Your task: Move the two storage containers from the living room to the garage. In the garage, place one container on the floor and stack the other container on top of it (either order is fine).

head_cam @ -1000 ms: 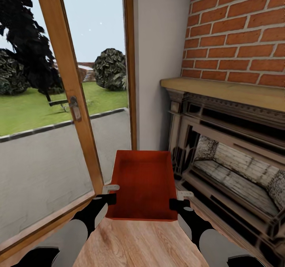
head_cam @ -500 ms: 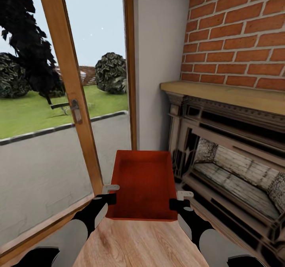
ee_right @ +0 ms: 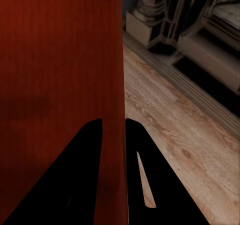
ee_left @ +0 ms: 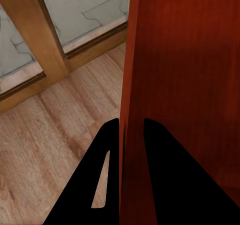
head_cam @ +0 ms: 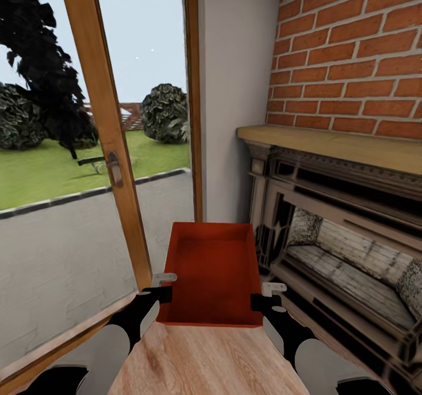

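Note:
One red-orange open-top storage container (head_cam: pixel 212 272) hangs level in front of me above the light wood plank floor (head_cam: pixel 205 360) of the living room. My left gripper (head_cam: pixel 166 294) is shut on its left wall, and my right gripper (head_cam: pixel 258 302) is shut on its right wall. The left wrist view has the black fingers (ee_left: pixel 155 160) pinching the thin red wall (ee_left: pixel 129 85) between them. In the right wrist view the fingers (ee_right: pixel 95 155) clamp the other wall (ee_right: pixel 117 85) the same way. The bin is empty. A second container is out of view.
A red brick fireplace (head_cam: pixel 351 55) with a wooden mantel (head_cam: pixel 334 140) and dark ornate surround (head_cam: pixel 328 248) stands close on the right. A wood-framed glass door (head_cam: pixel 105 149) with a handle (head_cam: pixel 114 169) is on the left, with lawn and bushes outside. A grey wall (head_cam: pixel 234 90) lies straight ahead.
The whole view has shifted slightly, so the camera moved. The container stays held between both grippers in the same place relative to me.

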Motion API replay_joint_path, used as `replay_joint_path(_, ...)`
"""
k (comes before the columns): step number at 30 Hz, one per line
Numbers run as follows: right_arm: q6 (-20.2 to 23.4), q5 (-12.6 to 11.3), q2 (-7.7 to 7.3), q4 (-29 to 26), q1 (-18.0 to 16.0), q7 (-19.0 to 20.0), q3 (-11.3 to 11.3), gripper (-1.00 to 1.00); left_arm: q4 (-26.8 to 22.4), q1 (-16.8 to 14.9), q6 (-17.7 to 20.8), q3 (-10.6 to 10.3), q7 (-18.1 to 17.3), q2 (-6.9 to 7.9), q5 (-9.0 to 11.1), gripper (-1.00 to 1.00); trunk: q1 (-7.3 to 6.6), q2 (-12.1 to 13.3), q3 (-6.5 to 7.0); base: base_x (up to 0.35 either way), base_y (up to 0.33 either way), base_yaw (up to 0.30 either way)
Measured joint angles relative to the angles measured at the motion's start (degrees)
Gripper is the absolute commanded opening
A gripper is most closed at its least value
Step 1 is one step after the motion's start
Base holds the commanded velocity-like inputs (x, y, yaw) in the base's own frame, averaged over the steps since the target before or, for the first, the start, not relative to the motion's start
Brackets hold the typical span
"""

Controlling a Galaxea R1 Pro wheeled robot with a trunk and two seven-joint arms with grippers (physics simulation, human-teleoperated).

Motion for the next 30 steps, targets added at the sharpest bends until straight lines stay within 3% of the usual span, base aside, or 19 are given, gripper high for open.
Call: replay_joint_path(30,0.0,0.0,-0.02,0.0,0.0,0.0,0.0,-1.00,-0.2,0.0,0.3,-0.1,0.1,-0.03,0.0,-1.00,0.02,-0.1,2.68,0.000,0.000,0.000)
